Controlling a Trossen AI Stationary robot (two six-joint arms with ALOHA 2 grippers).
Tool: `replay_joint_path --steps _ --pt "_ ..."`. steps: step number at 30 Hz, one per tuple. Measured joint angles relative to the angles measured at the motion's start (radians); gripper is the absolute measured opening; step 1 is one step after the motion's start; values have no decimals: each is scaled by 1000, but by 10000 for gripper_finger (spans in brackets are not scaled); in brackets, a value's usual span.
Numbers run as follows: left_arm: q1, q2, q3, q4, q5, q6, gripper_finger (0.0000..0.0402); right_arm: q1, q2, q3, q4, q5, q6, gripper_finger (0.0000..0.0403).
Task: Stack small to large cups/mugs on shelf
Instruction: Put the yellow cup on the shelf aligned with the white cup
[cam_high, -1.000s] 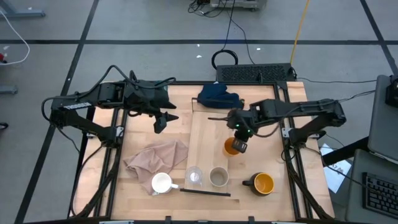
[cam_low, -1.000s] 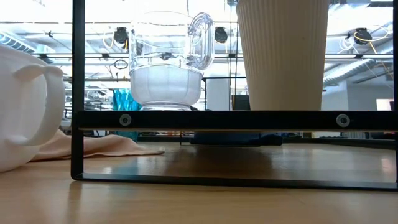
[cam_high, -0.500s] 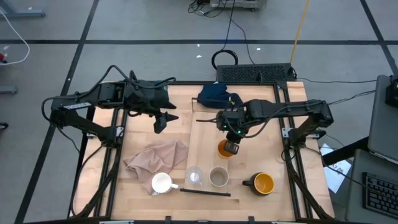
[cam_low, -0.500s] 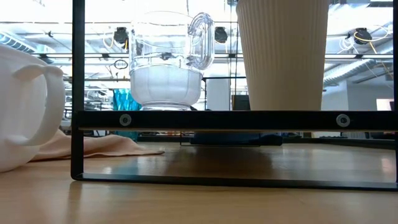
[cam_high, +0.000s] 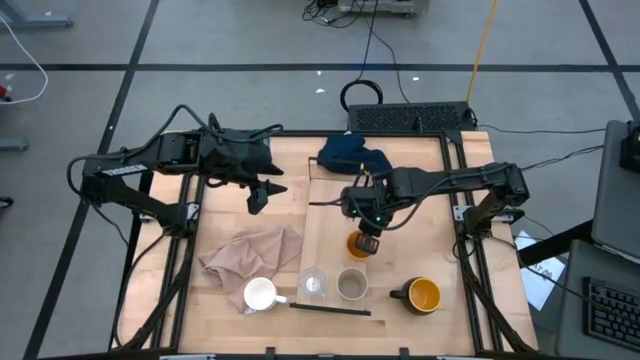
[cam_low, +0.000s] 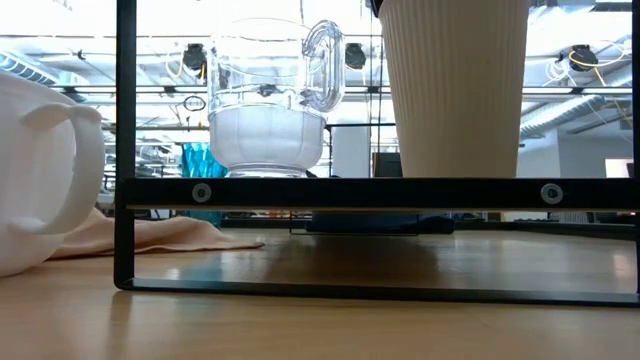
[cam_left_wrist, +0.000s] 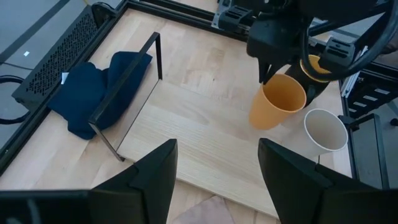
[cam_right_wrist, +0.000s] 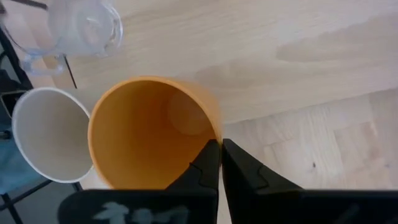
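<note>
My right gripper (cam_high: 368, 238) is shut on the small orange cup (cam_high: 357, 244) over the pale wooden shelf board (cam_high: 335, 225); the cup also shows in the left wrist view (cam_left_wrist: 277, 101). On the board's near end stand the tiny clear cup (cam_high: 312, 283) and the beige cup (cam_high: 351, 285). The white mug (cam_high: 260, 294) stands left of the board on the tabletop, the dark yellow-lined mug (cam_high: 423, 295) right of it. The teal tumbler does not show. My left gripper (cam_high: 258, 195) hangs open and empty over the table's far left. My right gripper pinches the orange cup's wall at the rim (cam_right_wrist: 213, 138), one finger inside the cup and one outside. The fingers come from above, slanting down. The cup hangs tilted, mouth up; whether its base (cam_left_wrist: 258, 119) touches the board I cannot tell.
A pink cloth (cam_high: 255, 255) lies left of the board and a dark blue cloth (cam_high: 350, 153) at its far end. A thin black frame (cam_left_wrist: 127, 87) stands at the board's far end. A dark strip (cam_high: 330, 310) runs along its near end.
My right gripper has carried the orange cup toward the table's left edge and slightly toward its near edge, closer to the beige cup. The cup stays in the hold.
</note>
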Motion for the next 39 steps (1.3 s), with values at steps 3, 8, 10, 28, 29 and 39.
replay_joint_path --steps 3,8,10,28,29,39 --pt "0 0 0 0 0 3 223 -2 0 0 19 0 0 0" --pt "0 0 0 0 0 3 223 -10 3 0 29 0 0 0" --pt "0 0 0 0 0 3 223 -12 14 0 28 0 0 0" --pt "0 0 0 0 0 -1 223 -43 71 -1 29 5 -60 0" --pt "0 0 0 0 0 0 223 -45 71 -1 29 4 -63 0" --pt "0 0 0 0 0 3 223 -44 71 -1 29 1 -66 0"
